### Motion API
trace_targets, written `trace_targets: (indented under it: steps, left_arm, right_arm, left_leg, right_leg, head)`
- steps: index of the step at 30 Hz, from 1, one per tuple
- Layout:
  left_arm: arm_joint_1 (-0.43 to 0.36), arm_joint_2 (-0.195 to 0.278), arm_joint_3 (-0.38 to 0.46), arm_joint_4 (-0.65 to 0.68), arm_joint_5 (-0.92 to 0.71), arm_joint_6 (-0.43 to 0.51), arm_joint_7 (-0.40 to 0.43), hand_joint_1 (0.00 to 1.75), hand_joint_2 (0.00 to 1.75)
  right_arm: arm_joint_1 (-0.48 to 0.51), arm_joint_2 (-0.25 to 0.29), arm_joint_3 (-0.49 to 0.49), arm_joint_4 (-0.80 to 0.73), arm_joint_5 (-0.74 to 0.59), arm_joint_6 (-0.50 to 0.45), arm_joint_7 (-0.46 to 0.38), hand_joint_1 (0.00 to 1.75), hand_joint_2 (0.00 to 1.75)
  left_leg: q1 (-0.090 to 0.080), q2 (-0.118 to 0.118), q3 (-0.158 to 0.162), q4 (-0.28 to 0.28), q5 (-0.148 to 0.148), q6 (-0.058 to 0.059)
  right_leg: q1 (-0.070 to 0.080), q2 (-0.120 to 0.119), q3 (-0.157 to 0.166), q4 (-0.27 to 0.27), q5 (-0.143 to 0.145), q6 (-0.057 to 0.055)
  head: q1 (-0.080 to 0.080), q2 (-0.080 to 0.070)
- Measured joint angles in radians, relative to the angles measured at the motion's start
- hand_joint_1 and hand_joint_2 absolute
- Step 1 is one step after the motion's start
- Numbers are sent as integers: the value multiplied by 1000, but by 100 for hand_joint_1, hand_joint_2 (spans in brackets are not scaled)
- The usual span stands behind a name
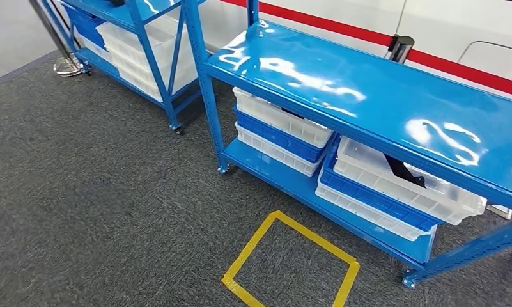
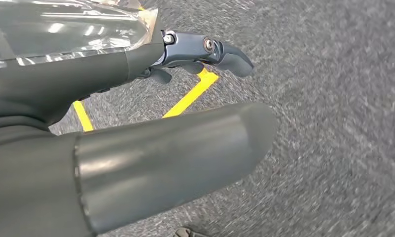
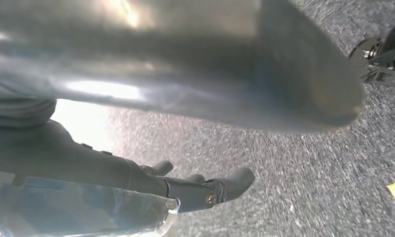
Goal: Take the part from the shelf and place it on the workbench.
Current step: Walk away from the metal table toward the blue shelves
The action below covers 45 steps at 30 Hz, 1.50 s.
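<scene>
Left hand [image 2: 195, 59] and right hand [image 3: 200, 187] hang loose over carpet [image 1: 100, 192], holding nothing.

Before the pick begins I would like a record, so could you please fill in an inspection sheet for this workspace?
Surface: glossy blue shelf top, nothing lying on it.
Job's things: dark part in the upper clear bin, lower shelf level; not yet taken.
Clutter: stacked white and blue bins beneath the top.
Hands: left hand and right hand over grey carpet, holding nothing, fingers loosely extended.
Cables: nothing seen.
Surroundings: yellow tape square on the carpet; second blue rack beyond.
</scene>
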Motion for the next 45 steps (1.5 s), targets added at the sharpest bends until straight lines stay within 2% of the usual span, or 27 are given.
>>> trace_targets:
  steps: [1,2,3,5,7,9,10,12,14,16,17,18,19,21,23,24,26,28,30,32,34,35,37,39,41,43,45]
  left_arm:
    - [2,0,0,0,-2,0,4,0,0]
    - [3,1,0,0,-3,0,10,0,0]
    - [4,1,0,0,-3,0,14,0,0]
    - [4,1,0,0,-1,0,19,0,0]
    - [3,1,1,0,0,1,20,0,0]
    - [2,1,1,0,1,3,22,0,0]
    - [0,-1,1,0,2,4,23,0,0]
    - [-2,-4,1,0,3,4,24,0,0]
    - [-1,-6,1,0,4,6,24,0,0]
    - [2,-6,1,0,4,8,23,0,0]
    - [2,-7,1,0,4,8,23,0,0]
    - [2,-8,1,0,4,9,23,0,0]
    - [2,-9,1,0,4,9,23,0,0]
    - [1,-12,1,0,6,11,23,0,0]
    - [1,-15,2,0,8,13,23,0,0]
    - [0,-15,3,0,8,14,23,0,0]
    - [-3,-17,3,0,8,15,23,0,0]
    - [-5,-17,4,0,8,16,23,0,0]
    - [-2,-16,4,0,8,16,23,0,0]
    - [2,-17,4,0,8,17,24,0,0]
    - [3,-17,5,0,10,17,24,0,0]
    - [3,-17,5,0,10,17,24,0,0]
    - [3,-16,6,0,10,18,24,0,0]
    - [2,-16,9,0,10,18,24,0,0]
    - [-1,-18,12,0,10,19,24,0,0]
    - [-2,-21,14,0,10,19,25,0,0]
    - [0,-22,15,0,10,20,25,0,0]
  right_arm:
    - [0,2,0,0,-1,0,-1,0,0]
    - [1,3,0,0,-1,1,-1,0,0]
    - [1,5,0,0,0,3,0,0,0]
    - [1,6,0,0,6,6,1,0,0]
    - [-1,6,0,0,12,8,1,0,0]
    - [-1,5,0,0,15,8,1,0,0]
    - [1,5,0,0,15,8,1,0,0]
    - [5,4,0,0,14,8,1,0,0]
    - [4,4,0,0,13,8,0,0,0]
    - [1,4,0,0,12,8,-1,0,0]
    - [1,4,0,0,12,8,-1,0,0]
    - [2,4,0,0,12,8,-2,0,0]
    - [3,3,0,0,12,8,-2,0,0]
    - [4,2,0,0,12,8,-2,0,0]
    - [1,2,0,0,12,8,-2,0,0]
    - [0,2,0,0,12,8,-2,0,0]
    - [1,2,0,0,12,8,-2,0,0]
    - [1,2,0,0,12,8,-4,0,0]
    - [1,3,0,0,13,7,-6,0,0]
    - [1,4,0,0,13,6,-8,0,0]
    - [3,5,0,0,15,6,-8,0,0]
    - [4,5,0,0,15,6,-8,0,0]
    - [2,6,0,0,16,6,-9,0,0]
    - [1,7,0,0,17,6,-9,0,0]
    - [2,7,0,0,17,7,-8,0,0]
    - [4,6,0,0,18,7,-8,0,0]
    - [2,6,0,0,18,7,-8,0,0]
  left_leg:
    - [0,-13,-33,65,-24,0]
    - [0,-17,-55,101,-28,1]
    - [0,-19,-60,97,-9,2]
    - [2,-35,-20,-14,72,7]
    - [5,-70,25,-133,131,9]
    - [0,-82,36,-168,140,16]
    - [-3,-71,36,-169,141,23]
    - [-5,-49,38,-179,150,42]
    - [-5,-23,38,-188,156,57]
    - [-9,5,36,-188,156,60]
    - [-10,18,35,-188,156,60]
    - [-11,31,34,-187,155,60]
    - [-11,43,35,-187,155,59]
    - [-13,64,39,-186,152,54]
    - [-18,84,46,-185,146,43]
    - [-19,94,51,-186,143,36]
    - [-15,106,58,-185,139,23]
    - [-8,64,49,-152,109,10]
    - [-4,2,1,-41,41,2]
    - [-3,-17,-58,78,-8,-2]
    - [-2,-20,-63,79,19,-1]
    - [-1,-27,-38,20,59,0]
    - [4,-68,23,-113,121,6]
    - [2,-91,48,-173,137,13]
    - [-3,-69,49,-180,141,27]
    - [-3,-44,54,-196,150,46]
    - [-4,-16,55,-205,155,56]
  right_leg:
    - [3,15,-1,0,0,-2]
    - [5,30,-1,1,1,-3]
    - [6,45,1,1,1,-3]
    - [6,76,4,2,0,-2]
    - [10,102,1,7,-2,4]
    - [14,122,-10,8,-2,17]
    - [13,132,-16,5,0,25]
    - [13,109,-31,24,-9,33]
    - [15,52,-74,115,-57,27]
    - [15,24,-140,248,-116,23]
    - [14,21,-159,289,-129,27]
    - [14,19,-158,294,-127,34]
    - [14,14,-134,256,-110,43]
    - [15,-25,-51,106,-58,55]
    - [20,-61,-2,9,-23,45]
    - [24,-63,-1,1,-18,35]
    - [20,-41,0,0,-12,18]
    - [10,-19,6,-3,-5,4]
    - [8,3,5,-4,0,-6]
    - [12,29,2,-3,2,-10]
    - [14,56,3,-1,1,-10]
    - [14,70,4,0,1,-9]
    - [16,96,3,4,1,-7]
    - [19,118,-7,5,3,3]
    - [18,136,-18,4,7,18]
    - [20,108,-38,33,-9,24]
    - [20,50,-89,135,-62,18]
  head:
    - [0,0]
    - [0,0]
    - [0,0]
    - [0,0]
    - [0,0]
    - [1,0]
    - [1,0]
    - [2,0]
    - [5,0]
    - [7,0]
    - [7,0]
    - [7,0]
    - [7,0]
    - [7,0]
    - [6,0]
    - [6,0]
    - [5,0]
    - [4,0]
    - [2,0]
    - [2,0]
    - [2,0]
    - [2,0]
    - [2,0]
    - [2,0]
    - [2,0]
    - [5,0]
    - [10,0]
